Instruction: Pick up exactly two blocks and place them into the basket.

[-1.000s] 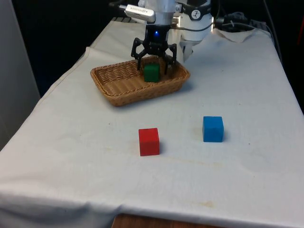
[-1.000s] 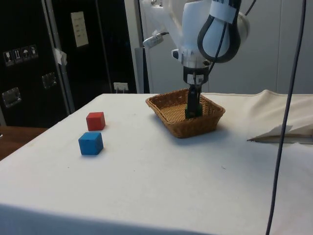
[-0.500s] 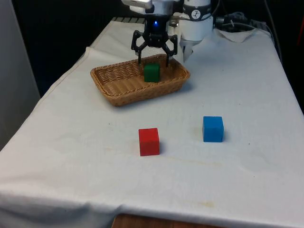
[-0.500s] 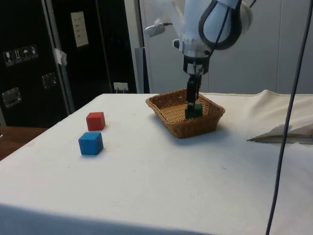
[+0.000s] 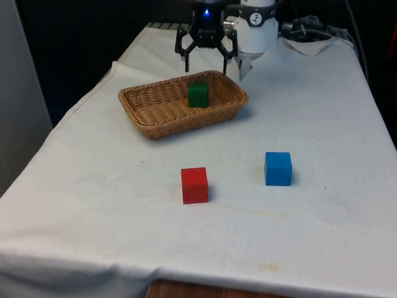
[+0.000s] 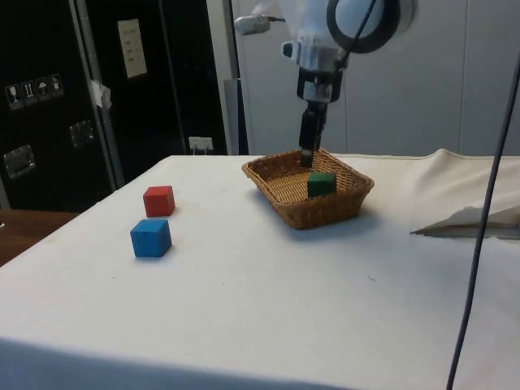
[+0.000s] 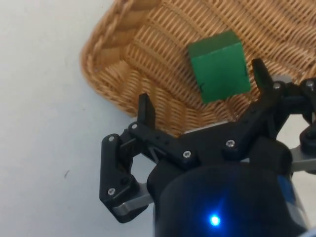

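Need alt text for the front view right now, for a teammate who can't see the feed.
A green block lies in a wicker basket on a white-clothed table, with the open gripper above the basket's far rim. Nearer the camera, a red block and a blue block sit apart on the cloth, the blue one to the front view's right.

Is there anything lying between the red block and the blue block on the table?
No. In the front view, only bare white cloth lies between the red block and the blue block; the side view agrees.
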`<action>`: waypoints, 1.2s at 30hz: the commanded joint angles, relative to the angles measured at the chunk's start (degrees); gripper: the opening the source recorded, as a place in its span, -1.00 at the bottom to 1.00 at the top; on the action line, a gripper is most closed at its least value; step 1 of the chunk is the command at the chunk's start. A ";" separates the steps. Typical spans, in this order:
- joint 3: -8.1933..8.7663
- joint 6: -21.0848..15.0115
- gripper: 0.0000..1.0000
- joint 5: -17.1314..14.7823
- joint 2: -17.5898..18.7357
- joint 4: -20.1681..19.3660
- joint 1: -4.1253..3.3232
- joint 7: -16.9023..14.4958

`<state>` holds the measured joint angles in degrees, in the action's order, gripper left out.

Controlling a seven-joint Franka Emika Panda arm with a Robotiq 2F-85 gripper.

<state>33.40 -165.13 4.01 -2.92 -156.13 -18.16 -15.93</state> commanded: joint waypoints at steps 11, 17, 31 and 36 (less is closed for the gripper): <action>-5.04 2.92 1.00 0.46 -1.43 2.69 -0.29 4.24; -6.99 3.90 1.00 0.11 -1.26 4.41 -0.46 5.61; -12.32 5.67 1.00 -0.92 2.81 10.83 -0.97 9.63; -13.98 5.96 1.00 -0.97 4.87 13.41 -1.03 10.94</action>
<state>19.54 -159.68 3.72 1.78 -143.07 -18.85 -4.93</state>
